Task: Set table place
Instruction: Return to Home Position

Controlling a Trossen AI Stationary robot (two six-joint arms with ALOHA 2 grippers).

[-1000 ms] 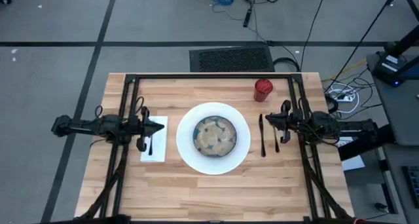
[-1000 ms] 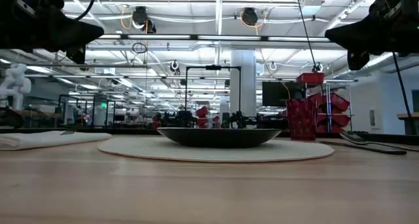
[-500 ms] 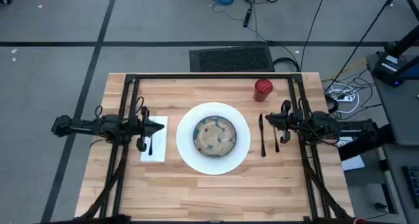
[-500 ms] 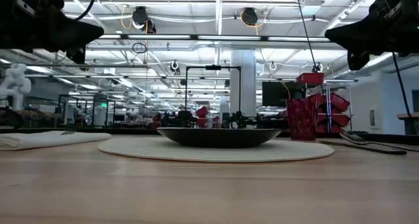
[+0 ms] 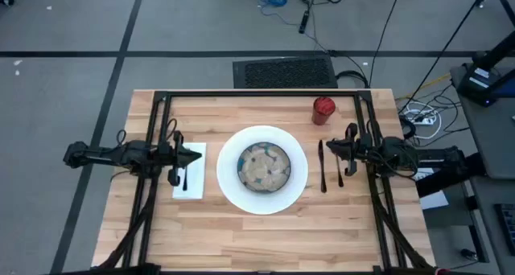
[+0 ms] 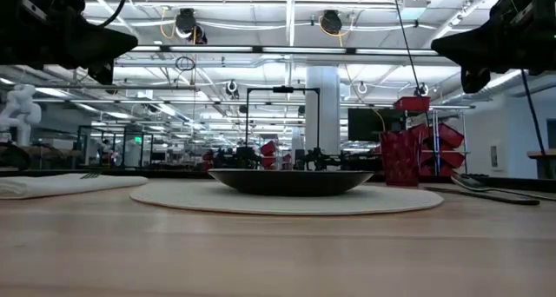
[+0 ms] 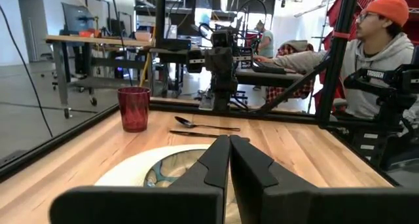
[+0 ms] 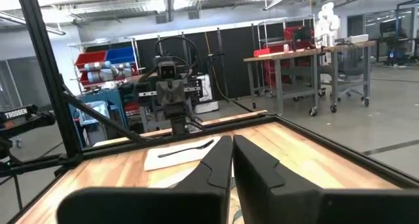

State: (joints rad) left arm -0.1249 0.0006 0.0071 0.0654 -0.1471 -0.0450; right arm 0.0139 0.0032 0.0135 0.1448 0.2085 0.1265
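Left claw has its fingers pressed flat together with nothing in it, and the right claw looks the same, empty and pinched tight. From above, the left one hangs over the inner edge of the napkin and the right one over the top ends of the knife and spoon. The low view shows both well up off the tabletop.

Moving out from there: the fork lies on the napkin, left of the plate. The speckled bowl sits in the middle of the plate. The knife is just right of the plate with the spoon beside it, and the red cup is up past the knife near the far rail.

So I'd call the place set, every piece down and roughly square. I reckon nothing is left, with both arms already parked.
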